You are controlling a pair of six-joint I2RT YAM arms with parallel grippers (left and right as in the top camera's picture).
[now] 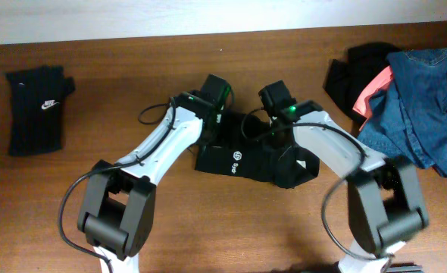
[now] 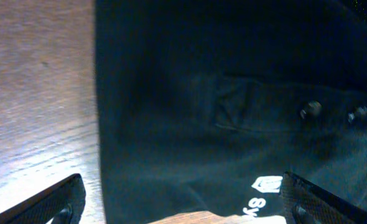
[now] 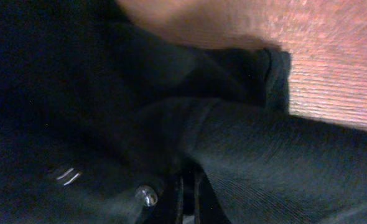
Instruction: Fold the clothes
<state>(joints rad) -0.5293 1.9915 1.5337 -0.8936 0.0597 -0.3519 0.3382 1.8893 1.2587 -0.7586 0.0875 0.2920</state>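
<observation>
Black shirt [image 1: 242, 161], half-folded: left fingers [image 2: 59, 202] are hovering wide apart and empty at its edge; right fingers [image 3: 176, 200] are pinching a fold tight. Best carrying that fold across low, edges aligned.

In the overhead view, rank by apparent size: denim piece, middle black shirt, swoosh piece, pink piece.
Denim piece, then black shirt (arms hide part, so these two are unsure), swoosh piece, pink piece.

Shirt [image 1: 239, 158] at desk [image 1: 132, 68] centre, swoosh-marked piece [image 1: 38, 106] well apart to its left near the desk's left edge, heap of garments [image 1: 352, 76] far right, denim piece [image 1: 420, 98] on top of it
</observation>
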